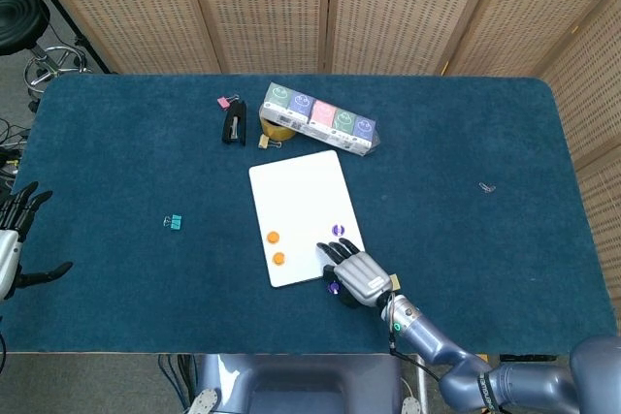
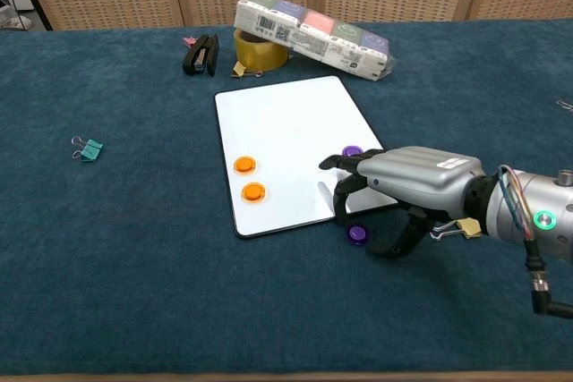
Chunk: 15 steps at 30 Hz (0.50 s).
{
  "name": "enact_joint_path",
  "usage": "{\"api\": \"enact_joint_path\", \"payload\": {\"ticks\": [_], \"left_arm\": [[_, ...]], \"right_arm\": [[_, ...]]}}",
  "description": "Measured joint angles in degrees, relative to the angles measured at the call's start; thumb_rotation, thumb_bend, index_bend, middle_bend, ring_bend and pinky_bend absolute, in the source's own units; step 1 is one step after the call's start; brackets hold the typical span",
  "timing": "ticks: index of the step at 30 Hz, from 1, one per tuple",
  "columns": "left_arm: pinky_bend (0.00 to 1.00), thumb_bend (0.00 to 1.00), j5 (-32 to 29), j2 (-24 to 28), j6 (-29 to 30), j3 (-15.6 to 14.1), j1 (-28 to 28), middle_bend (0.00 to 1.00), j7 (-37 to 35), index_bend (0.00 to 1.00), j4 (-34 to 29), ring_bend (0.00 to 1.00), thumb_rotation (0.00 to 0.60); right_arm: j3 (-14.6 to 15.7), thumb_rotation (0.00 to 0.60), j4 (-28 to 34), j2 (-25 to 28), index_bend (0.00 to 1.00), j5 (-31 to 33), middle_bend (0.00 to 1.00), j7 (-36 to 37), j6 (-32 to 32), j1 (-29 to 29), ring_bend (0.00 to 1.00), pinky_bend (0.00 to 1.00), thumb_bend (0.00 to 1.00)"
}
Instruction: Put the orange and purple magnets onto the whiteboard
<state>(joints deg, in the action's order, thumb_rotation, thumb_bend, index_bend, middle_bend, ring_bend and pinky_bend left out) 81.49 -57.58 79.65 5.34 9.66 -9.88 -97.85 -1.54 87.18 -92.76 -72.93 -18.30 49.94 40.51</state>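
Note:
The whiteboard (image 1: pixel 296 196) (image 2: pixel 286 140) lies mid-table with two orange magnets (image 1: pixel 274 238) (image 1: pixel 278 259) (image 2: pixel 244 165) (image 2: pixel 253 191) near its front left. One purple magnet (image 1: pixel 337 230) (image 2: pixel 352 152) sits on the board's right side. A second purple magnet (image 1: pixel 333 287) (image 2: pixel 357 233) lies on the cloth just off the board's front right corner. My right hand (image 1: pixel 356 274) (image 2: pixel 407 187) hovers palm-down over that corner, fingers spread and bent down around the loose magnet, holding nothing. My left hand (image 1: pixel 16 225) shows at the far left edge, fingers spread, empty.
A tissue multipack (image 1: pixel 319 118) (image 2: pixel 312 35), yellow tape roll (image 2: pixel 260 49), black stapler (image 1: pixel 234 124) (image 2: pixel 200 54) and pink clip (image 1: pixel 225 101) lie behind the board. A teal binder clip (image 1: pixel 174 222) (image 2: pixel 87 148) lies left. A gold binder clip (image 2: pixel 465 225) sits under my right wrist.

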Motion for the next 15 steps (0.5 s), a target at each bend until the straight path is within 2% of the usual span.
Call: {"api": "enact_joint_path", "payload": {"ticks": [15], "left_arm": [[0.00,0.07,0.0,0.1,-0.1,0.0,0.0,0.00,-0.1,0.12,-0.1,0.00,0.600]], "right_arm": [[-0.3,0.600,-0.3,-0.4,0.48,-0.4,0.00,1.0,0.1,-0.3,0.00,0.00,0.36]]}}
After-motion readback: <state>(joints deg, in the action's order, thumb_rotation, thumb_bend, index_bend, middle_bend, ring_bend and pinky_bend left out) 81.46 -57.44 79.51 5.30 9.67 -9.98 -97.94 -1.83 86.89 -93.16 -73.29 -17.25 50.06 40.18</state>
